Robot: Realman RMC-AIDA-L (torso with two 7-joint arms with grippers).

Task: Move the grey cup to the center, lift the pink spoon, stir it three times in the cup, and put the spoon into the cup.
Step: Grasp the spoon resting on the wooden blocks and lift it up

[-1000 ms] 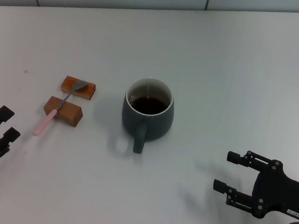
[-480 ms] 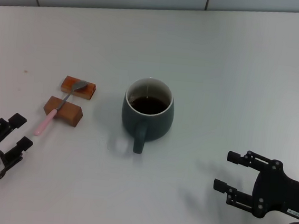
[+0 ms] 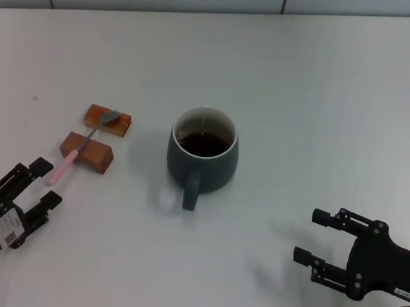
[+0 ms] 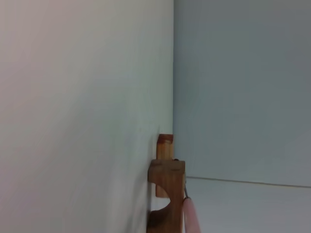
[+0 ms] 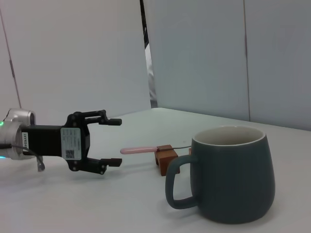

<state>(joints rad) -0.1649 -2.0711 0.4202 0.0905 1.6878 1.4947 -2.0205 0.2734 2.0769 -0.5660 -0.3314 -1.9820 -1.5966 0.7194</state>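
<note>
Head view shows one grey cup (image 3: 203, 153) mid-table, handle at 6 o'clock, one pink spoon (image 3: 80, 147) lying across two wooden blocks (image 3: 97, 137) out at the cup's 9 o'clock. Left gripper (image 3: 42, 182) sits low at about 7 o'clock, fingers spread wide, empty, tips just short of the spoon handle. Right gripper (image 3: 309, 238) rests at 4 o'clock, also wide open, holding nothing.

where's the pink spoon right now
In the head view the pink spoon lies across two wooden blocks on the robot's left of the grey cup, its handle end near the open left tool.
</note>
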